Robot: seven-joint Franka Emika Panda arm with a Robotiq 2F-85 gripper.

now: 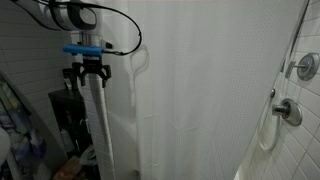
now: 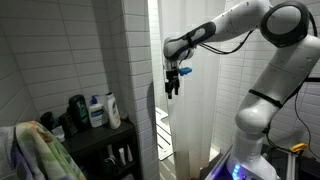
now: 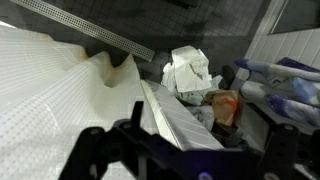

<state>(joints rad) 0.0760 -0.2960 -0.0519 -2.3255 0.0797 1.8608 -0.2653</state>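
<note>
In an exterior view the end effector point(image 1: 88, 80) hangs spread wide at the bunched left edge of the shower curtain point(image 1: 200, 90); contact unclear. In an exterior view a tiled wall point(image 2: 60, 50) and a shelf point(image 2: 95, 133) of bottles point(image 2: 98, 110) stand left. The wrist view is dim, its clutter point(image 3: 190, 75) blurred.

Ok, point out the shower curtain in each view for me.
In an exterior view: the shower curtain fills the middle, its bunched edge hanging below the gripper at the left.
In an exterior view: it hangs just right of the tiled wall.
Wrist view: its white fabric covers the left half.
Shared landmark: the open gripper at the curtain's edge.
</note>
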